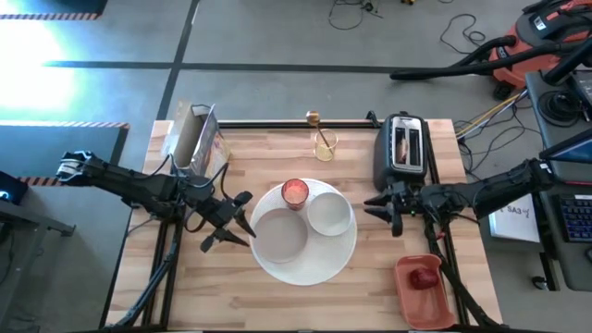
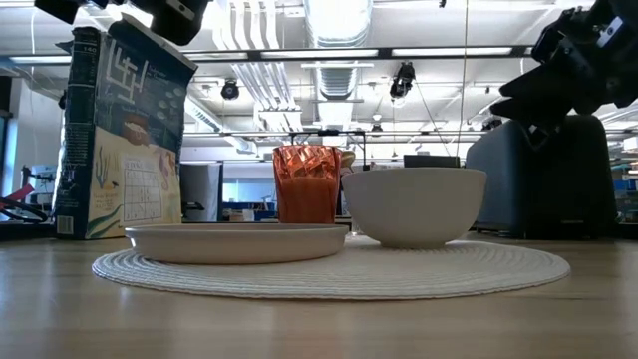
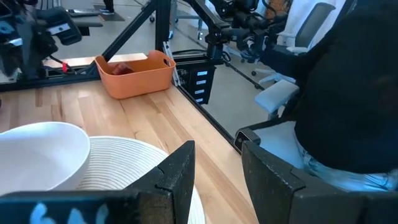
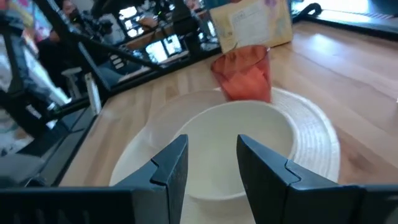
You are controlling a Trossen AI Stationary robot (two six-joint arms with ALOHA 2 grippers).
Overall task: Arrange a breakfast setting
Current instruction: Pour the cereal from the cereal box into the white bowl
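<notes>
The large round white plate (image 1: 310, 264) sits mid-bench, ridged like a woven mat, carrying the smaller white plate (image 1: 279, 235), the white bowl (image 1: 329, 215) and the pink-red cup (image 1: 294, 192) at its far edge. The gold spoon (image 1: 320, 139) stands in a glass jar (image 1: 326, 146) near the far edge of the bench, a toast slice (image 1: 403, 145) is in the toaster (image 1: 403, 148), and the small dark-red fruit (image 1: 425, 277) lies in an orange bin (image 1: 425, 289) at the near right corner. The left tool (image 1: 231, 222) hovers just left of the smaller plate, jaws parted and empty; the right tool (image 1: 387, 208) hangs between bowl and toaster, also parted and holding nothing. The risk from here looks like crowding: bowl, cup and small plate stand close together, so a tool coming in low from either side could nudge the bowl into the cup or slide the small plate off its spot. A cereal box (image 1: 196, 139) stands behind the left arm, and a wide elbow swing could tip it.
</notes>
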